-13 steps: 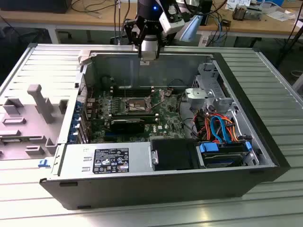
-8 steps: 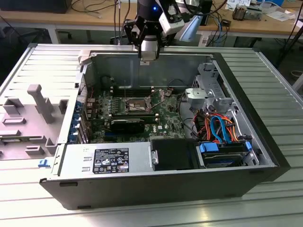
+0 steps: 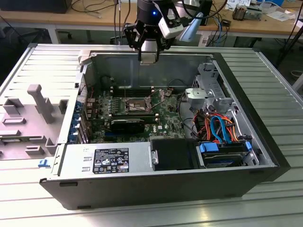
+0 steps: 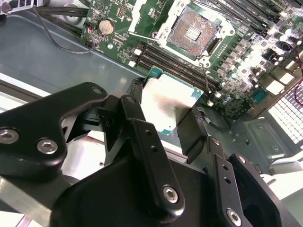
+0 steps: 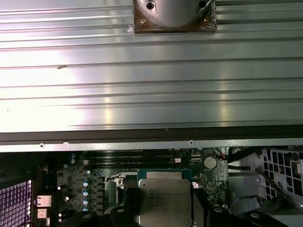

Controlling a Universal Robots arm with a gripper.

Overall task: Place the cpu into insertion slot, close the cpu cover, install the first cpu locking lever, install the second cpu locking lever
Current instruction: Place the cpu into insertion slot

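Note:
My gripper (image 3: 148,56) hangs over the far wall of the open computer case, shut on the cpu (image 4: 166,100). The chip is a flat silver-grey square with a green rim, pinched by its edges between the black fingers (image 4: 138,101). It also shows in the first wrist view as the cpu (image 5: 164,201). Below and ahead lies the insertion slot (image 4: 191,30), uncovered, its pale contact field exposed on the green board. In the exterior view the insertion slot (image 3: 137,105) sits mid-board, well below the gripper. The cpu cover (image 4: 142,12) appears swung back beside it. A thin wire lever (image 4: 204,71) sticks up near the socket.
Long black memory slots (image 4: 161,59) run beside the socket. A graphics card (image 3: 128,124) lies nearer the front, a power supply (image 3: 106,161) at the front, and drive bays with orange and blue cables (image 3: 218,127) at the exterior view's right. A ribbed metal table (image 5: 151,85) surrounds the case.

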